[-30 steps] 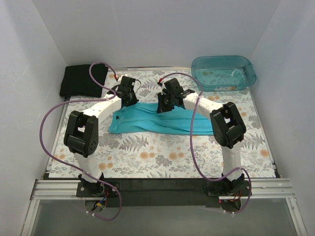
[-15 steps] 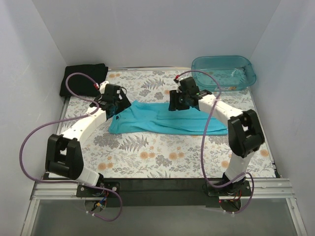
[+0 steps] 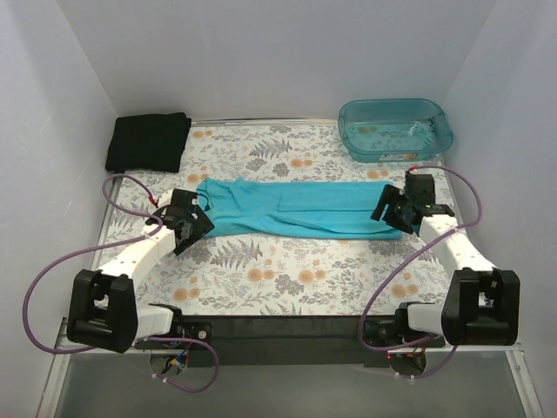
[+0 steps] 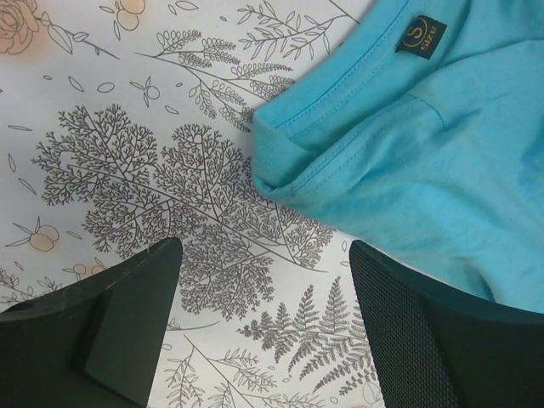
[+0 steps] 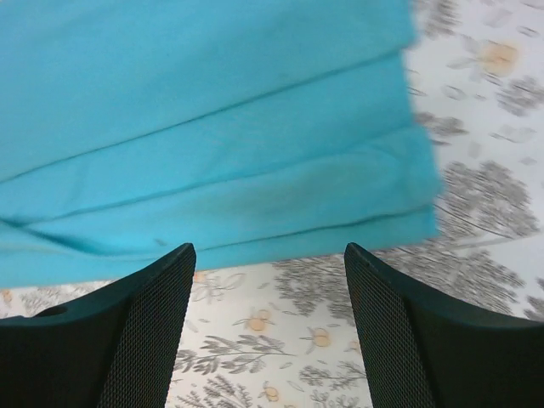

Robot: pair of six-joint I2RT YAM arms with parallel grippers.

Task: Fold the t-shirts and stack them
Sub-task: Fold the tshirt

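1. Top external view:
   - The turquoise t-shirt [image 3: 296, 209] lies flat on the flower-patterned table [image 3: 287, 279], pulled out into a long band that runs from 9 o'clock to 3 o'clock across the middle.
   - The black t-shirt [image 3: 148, 142] sits folded in the far corner at about 10 o'clock, well apart from the turquoise one.
   - A translucent teal tub [image 3: 392, 155] stands at about 1 o'clock.
   - The left gripper [image 3: 196, 228] is at the turquoise shirt's 8 o'clock corner, and the right gripper [image 3: 385, 209] is at its 3 o'clock end.
   - From this height I can tell that both pincers' jaws stand open.

2. Left wrist view:
   - The left gripper [image 4: 263, 297] is released, with its two dark fingers spread wide and only bare printed table [image 4: 127, 153] in the gap between them.
   - The turquoise t-shirt [image 4: 425, 153] fills the 1 to 3 o'clock part of the view.
   - A hemmed, folded corner of it points toward 9 o'clock, just beyond the fingertips.
   - A small dark label [image 4: 422, 36] shows at 1 o'clock.
   - The cloth reaches down beside the finger at 4 o'clock, but I cannot tell if they touch.

3. Right wrist view:
   - The right gripper [image 5: 268, 314] is released too, jaws wide apart with nothing held.
   - The turquoise t-shirt [image 5: 212, 127] covers the view from 9 through 12 to 2 o'clock in layered folds.
   - Its lower edge lies just beyond the fingertips.
   - Table [image 5: 484, 127] shows at 3 o'clock.
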